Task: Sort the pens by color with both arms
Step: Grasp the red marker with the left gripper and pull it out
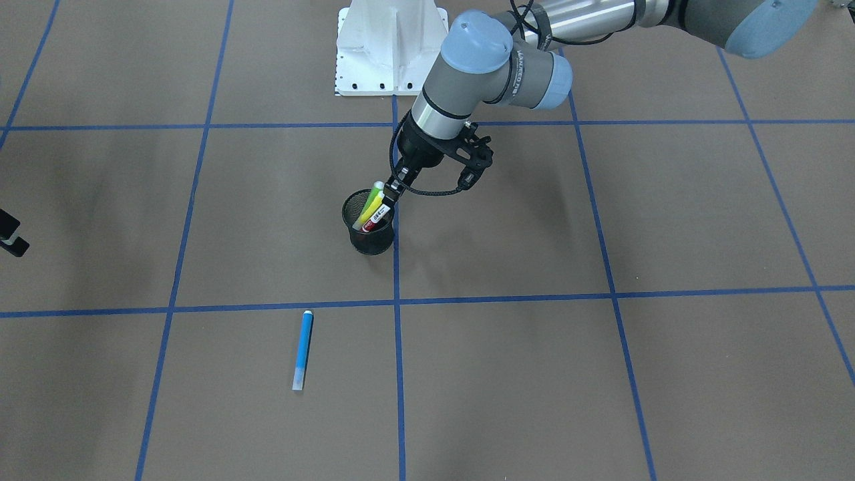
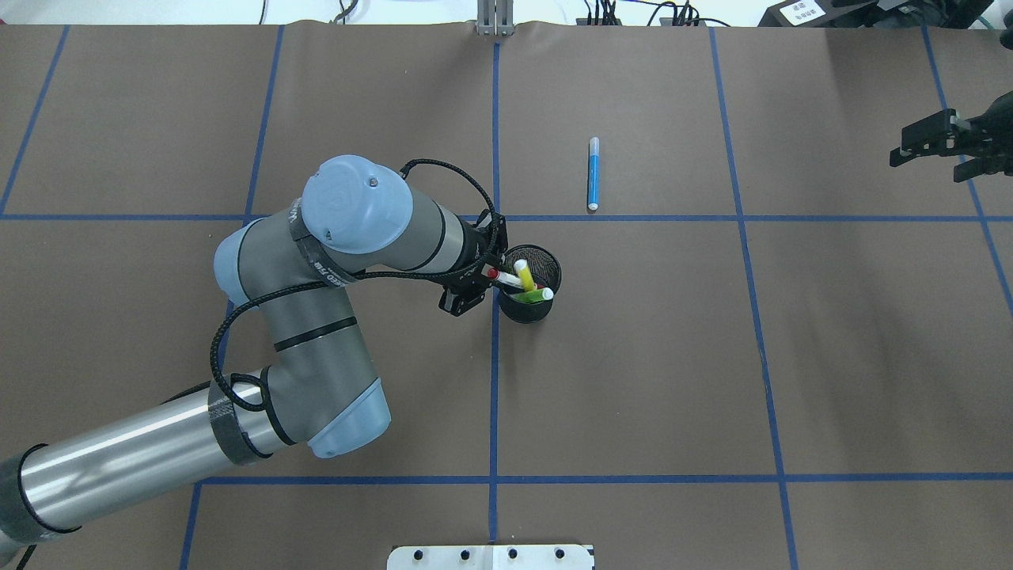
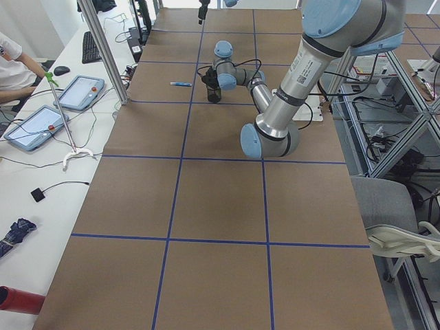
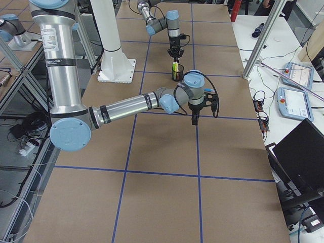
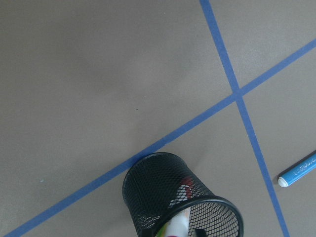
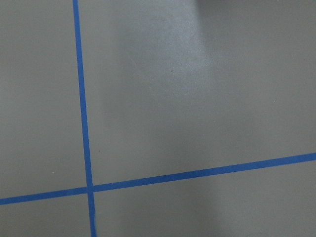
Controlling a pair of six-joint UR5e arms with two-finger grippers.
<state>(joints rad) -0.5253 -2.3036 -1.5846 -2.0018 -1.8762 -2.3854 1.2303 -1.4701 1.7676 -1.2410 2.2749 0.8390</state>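
Note:
A black mesh cup [image 1: 368, 234] stands at the table's centre and holds the green pen [image 2: 533, 297], the yellow pen [image 2: 523, 274] and the white pen with red ends [image 1: 378, 216]. All three lean toward the robot. My left gripper [image 1: 394, 190] is at the cup's rim, shut on the upper end of the white pen, whose red tip shows at the fingers in the overhead view. The blue pen [image 1: 303, 349] lies flat on the table beyond the cup, alone. My right gripper [image 2: 926, 157] hovers open and empty far out on the right side.
The brown table [image 2: 633, 380] is marked with blue tape lines [image 2: 494, 396]. The white base mount [image 1: 391, 47] stands at the robot's edge. In the exterior left view, operators' tablets [image 3: 82, 93] lie beside the table.

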